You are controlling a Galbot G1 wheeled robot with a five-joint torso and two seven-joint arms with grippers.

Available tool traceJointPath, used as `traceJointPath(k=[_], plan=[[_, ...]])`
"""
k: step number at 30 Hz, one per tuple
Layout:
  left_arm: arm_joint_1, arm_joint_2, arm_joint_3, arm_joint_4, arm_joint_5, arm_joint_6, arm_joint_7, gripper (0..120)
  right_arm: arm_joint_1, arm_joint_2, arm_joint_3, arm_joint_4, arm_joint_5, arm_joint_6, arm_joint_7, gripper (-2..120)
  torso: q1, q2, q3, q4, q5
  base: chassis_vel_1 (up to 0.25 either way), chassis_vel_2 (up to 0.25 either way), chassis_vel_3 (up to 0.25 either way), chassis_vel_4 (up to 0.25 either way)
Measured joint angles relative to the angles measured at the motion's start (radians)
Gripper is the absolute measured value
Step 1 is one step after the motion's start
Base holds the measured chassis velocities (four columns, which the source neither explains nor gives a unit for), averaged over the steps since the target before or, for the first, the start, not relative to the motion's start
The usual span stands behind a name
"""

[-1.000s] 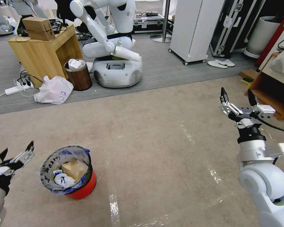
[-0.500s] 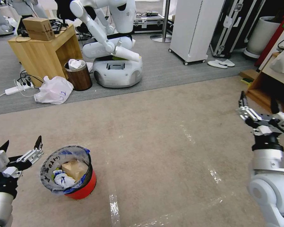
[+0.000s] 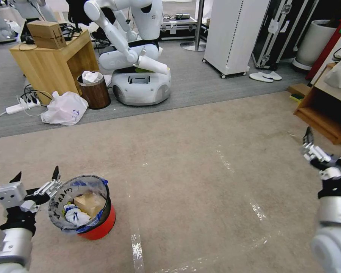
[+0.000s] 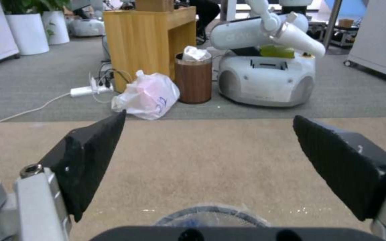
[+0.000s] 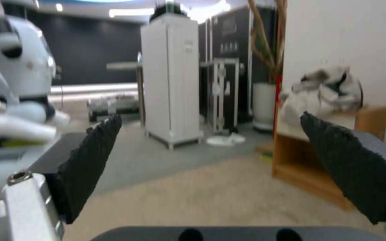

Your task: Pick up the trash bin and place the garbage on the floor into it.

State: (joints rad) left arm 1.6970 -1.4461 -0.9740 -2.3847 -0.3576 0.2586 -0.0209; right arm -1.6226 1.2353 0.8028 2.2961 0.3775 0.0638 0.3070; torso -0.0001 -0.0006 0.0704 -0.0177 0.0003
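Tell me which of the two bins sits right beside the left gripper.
The red trash bin with the printed liner, on the beige floor; the brown wood-look bin stands far off.

The trash bin (image 3: 83, 206) stood upright at the lower left of my head view, red and round, its clear printed liner folded over the rim. Inside lay the garbage (image 3: 83, 208): a tan paper bag and white-blue wrappers. The floor (image 3: 201, 182) was beige carpet with shiny tape lines.

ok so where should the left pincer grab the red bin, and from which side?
Probably the rim of the trash bin on its near-left side. The bin stands upright with its mouth open, so one finger can drop inside and one outside the wall. The left pincer is open beside that edge, so coming from the left and above looks shortest. The bag liner over the rim may slip.
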Motion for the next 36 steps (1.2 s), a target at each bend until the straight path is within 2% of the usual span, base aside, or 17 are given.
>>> traceJointPath(k=[4, 9, 16, 22, 31, 36], plan=[[-0.007, -0.003, 0.028, 0.026, 0.025, -0.018, 0.001, 99, -0.008, 0.035, -0.025, -0.006, -0.018, -0.002, 0.0, 100, 0.0, 0.0, 0.0, 0.0002, -0.0001, 0.0, 0.0, 0.0, 0.0], [-0.017, 0.0, 0.033, 0.042, 0.03, -0.031, 0.004, 100, 0.0, 0.05, -0.051, -0.007, -0.031, -0.006, -0.004, 100, 0.0, 0.0, 0.0, 0.0003, -0.0002, 0.0, 0.0, 0.0, 0.0], [-0.023, 0.006, 0.044, 0.054, 0.031, -0.051, 0.02, 100, -0.006, 0.049, -0.133, -0.001, -0.019, -0.003, -0.04, 100, 0.0, 0.0, 0.0, 0.0002, -0.0002, 0.0, 0.0, 0.0, 0.0], [-0.021, 0.003, 0.072, 0.064, 0.062, -0.069, 0.027, 100, -0.012, 0.038, -0.242, -0.012, -0.044, 0.002, -0.073, 100, 0.0, 0.0, 0.0, 0.0002, 0.0, 0.0, 0.0, 0.0, 0.0], [-0.015, -0.018, 0.112, 0.077, 0.105, -0.079, 0.032, 100, -0.01, 0.054, -0.277, -0.035, -0.102, 0.008, -0.075, 100, 0.0, 0.0, 0.0, 0.0002, -0.0001, 0.0, 0.0, 0.0, 0.0], [-0.017, -0.018, 0.113, 0.077, 0.11, -0.08, 0.032, 100, -0.017, 0.06, -0.272, -0.035, -0.127, 0.019, -0.074, 100, 0.0, 0.0, 0.0, 0.0001, -0.0001, 0.0, 0.0, 0.0, 0.0]])
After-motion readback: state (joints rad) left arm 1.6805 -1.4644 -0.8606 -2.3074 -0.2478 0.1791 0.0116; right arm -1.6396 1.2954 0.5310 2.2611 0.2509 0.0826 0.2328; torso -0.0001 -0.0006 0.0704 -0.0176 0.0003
